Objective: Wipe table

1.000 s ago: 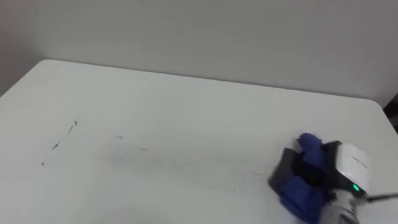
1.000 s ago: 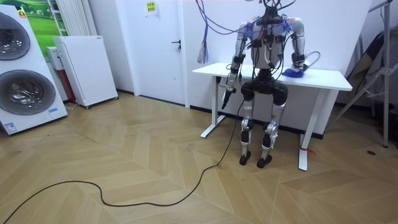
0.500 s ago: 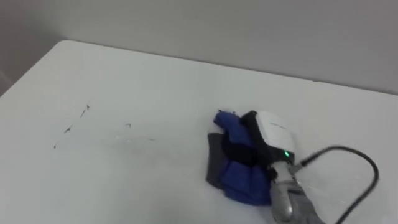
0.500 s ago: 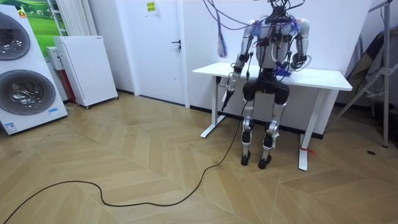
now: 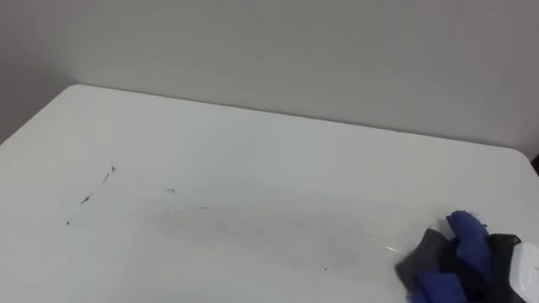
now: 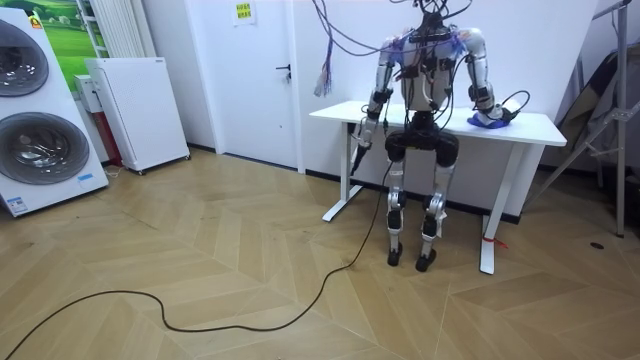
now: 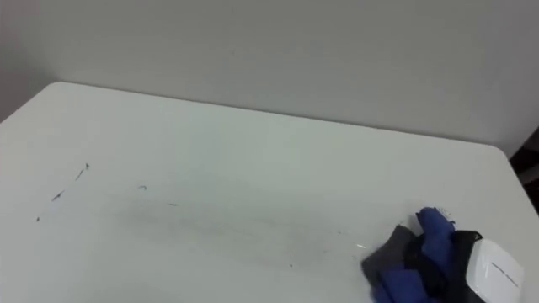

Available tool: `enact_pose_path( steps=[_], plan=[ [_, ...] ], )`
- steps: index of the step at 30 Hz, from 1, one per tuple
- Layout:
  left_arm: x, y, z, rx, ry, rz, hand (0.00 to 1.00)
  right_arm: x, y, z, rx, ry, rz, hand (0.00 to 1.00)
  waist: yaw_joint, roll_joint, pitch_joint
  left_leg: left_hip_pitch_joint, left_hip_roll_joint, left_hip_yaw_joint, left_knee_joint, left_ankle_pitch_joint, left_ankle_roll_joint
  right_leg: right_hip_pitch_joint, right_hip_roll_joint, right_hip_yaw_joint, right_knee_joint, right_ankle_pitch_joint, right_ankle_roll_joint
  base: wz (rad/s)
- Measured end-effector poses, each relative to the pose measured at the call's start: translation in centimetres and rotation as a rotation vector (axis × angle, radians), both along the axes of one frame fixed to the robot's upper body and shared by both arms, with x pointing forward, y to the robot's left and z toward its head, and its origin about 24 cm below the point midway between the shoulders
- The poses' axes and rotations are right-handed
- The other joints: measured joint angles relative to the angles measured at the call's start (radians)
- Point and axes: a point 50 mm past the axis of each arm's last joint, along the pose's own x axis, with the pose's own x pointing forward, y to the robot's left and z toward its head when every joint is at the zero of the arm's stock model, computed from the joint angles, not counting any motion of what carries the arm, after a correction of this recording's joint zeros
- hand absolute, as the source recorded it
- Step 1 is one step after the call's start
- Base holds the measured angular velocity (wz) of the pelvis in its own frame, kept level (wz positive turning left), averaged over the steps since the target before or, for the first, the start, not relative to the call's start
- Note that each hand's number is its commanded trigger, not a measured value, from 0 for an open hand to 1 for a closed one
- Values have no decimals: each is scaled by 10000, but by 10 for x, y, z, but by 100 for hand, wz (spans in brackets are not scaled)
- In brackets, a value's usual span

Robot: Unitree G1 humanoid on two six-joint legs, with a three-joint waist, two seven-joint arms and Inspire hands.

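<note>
The white table (image 5: 253, 160) spreads before me, with a wall behind it. At its lower right, my right hand (image 7: 487, 271) is curled around a bunched blue cloth (image 7: 404, 282) and presses it on the tabletop. Thin dark marks (image 5: 88, 198) lie at the table's left, and fainter flecks (image 5: 170, 191) sit nearer the middle. The room view has me standing at the table's front edge, the right hand (image 6: 488, 117) out on the top. My left hand (image 6: 358, 152) hangs beside the table's edge.
The table's right edge (image 7: 518, 181) is close to the cloth. In the room view a washing machine (image 6: 35, 110) and a white cabinet (image 6: 135, 105) stand on the left, and a door (image 6: 262, 80) is behind. A dark stand (image 6: 600, 110) is at the right.
The right hand swept the cloth left to the table's middle, then back to the lower right. The head camera shifted a little. The left hand stayed hanging.
</note>
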Motion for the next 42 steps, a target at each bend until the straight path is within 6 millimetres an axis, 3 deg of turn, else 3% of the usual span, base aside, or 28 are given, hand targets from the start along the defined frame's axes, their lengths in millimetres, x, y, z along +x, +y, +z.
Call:
enact_pose_path(
  steps=[2, 8, 10, 11, 14, 17, 20, 21, 22, 23, 25, 26, 27, 29, 31, 33, 36, 39, 41, 42],
  plan=[
    [4, -9, -3, -242, -11, -259, 0, 14, 9, 2, 226, 37, 73, 100, 42, 5, 22, 35, 31, 224, -45, -11, -5, -34, 127, 307, -15, 31, -15, -35],
    [12, -18, -6, -479, -147, -448, 0, 40, 30, 9, 593, 242, 785, 100, 285, -26, 125, -25, 86, 228, -56, -96, -71, -289, 173, 267, 41, 129, -123, -30],
    [12, -18, -6, -468, -119, -460, 0, 53, 47, 15, 430, 256, 1873, 100, 577, -14, 261, -112, 116, 181, -29, -123, -85, -441, 251, 244, 90, 184, -211, -36],
    [11, -19, -6, -461, -90, -471, 0, 57, 53, 17, 418, 232, 2173, 100, 602, -24, 279, -160, 116, 114, 0, -135, -86, -478, 270, 222, 91, 191, -223, -16],
    [11, -22, -7, -549, 10, -616, 0, 69, 69, 21, 543, 241, 2891, 100, 645, -14, 305, -258, 152, -79, 38, -162, -118, -570, 275, -124, 159, 161, -262, 12],
    [13, -23, -7, -580, -9, -766, 0, 79, 76, 24, 479, 137, 3302, 100, 692, 58, 390, -524, 205, -51, 528, -365, -103, -914, 170, -493, 835, -146, -299, 0],
    [14, -20, -7, -519, -65, -549, 0, 82, 72, 25, 357, 104, 3221, 100, 708, 138, 404, -640, 231, 170, 805, -506, -27, -1927, -205, -583, 2941, -543, -139, -10],
    [15, -15, -6, -420, -108, -541, 0, 84, 71, 23, 469, 51, 3108, 100, 561, 142, 426, -691, 240, 183, 933, -533, 8, -2520, -460, -573, 4016, -512, -47, 19],
    [17, -10, -4, -303, -242, -529, 0, 82, 67, 21, 657, 7, 2845, 100, 463, 152, 416, -693, 257, 374, 948, -550, 23, -2886, -778, -523, 4928, -362, 170, 30],
    [19, -7, -3, -240, -336, -565, 0, 81, 64, 20, 670, -49, 2719, 100, 431, 164, 410, -699, 295, 573, 961, -583, 20, -3048, -984, -483, 5287, -284, 255, 42],
    [23, 5, 1, 116, -574, -616, 0, 74, 51, 15, 701, -238, 2303, 100, 272, 191, 395, -634, 396, 1220, 1018, -691, -48, -3449, -1909, 194, 6414, -410, 376, 40],
    [24, 9, 2, 200, -658, -541, 0, 72, 48, 15, 756, -350, 2135, 100, 258, 190, 395, -638, 427, 1432, 1032, -711, -70, -3493, -2112, 360, 6458, -452, 436, 27],
    [28, 14, 4, 349, -882, -341, 0, 68, 40, 14, 836, -598, 1677, 100, 254, 228, 372, -686, 585, 1888, 1051, -746, -118, -3466, -2442, 599, 6107, -469, 477, 21],
    [33, 23, 8, 593, -1084, -395, 0, 63, 31, 12, 702, -832, 1239, 100, 245, 286, 318, -793, 762, 2148, 1081, -758, -188, -3129, -2692, 855, 4687, -390, 612, 21],
    [42, 27, 10, 780, -1407, -457, 0, 59, 24, 12, 484, -1033, 889, 100, 185, 253, 247, -1036, 894, 2118, 1167, -747, -278, -2414, -3011, 522, 2345, -21, 981, 27],
    [52, 28, 12, 810, -1710, -539, 0, 57, 25, 11, 497, -1021, 987, 100, 181, 156, 202, -1215, 999, 2107, 1380, -775, -374, -1894, -3140, 270, 1220, 393, 1124, 25],
    [66, 24, 13, 705, -2156, -603, 0, 59, 31, 7, 786, -748, 1338, 100, 394, 19, 124, -1234, 1299, 2163, 1470, -736, -658, -1343, -3036, -300, 366, 765, 1208, -2],
    [70, 13, 10, 127, -2433, -71, 0, 69, 41, 6, 1080, -403, 1889, 100, 585, 2, 130, -1225, 1780, 2222, 1471, -585, -1034, -1295, -2615, -764, 358, 446, 987, -14],
    [67, 3, 6, -291, -2432, 186, 0, 79, 44, 9, 955, -266, 2357, 100, 592, 4, 135, -1378, 1943, 2228, 1494, -470, -1195, -1417, -2408, -875, 350, 260, 809, -7],
    [66, -3, 4, -439, -2428, 225, 0, 82, 47, 10, 817, -160, 2644, 100, 632, -27, 183, -1434, 2112, 2206, 1485, -370, -1320, -1444, -2276, -1111, 360, 171, 720, 7]
  ],
)
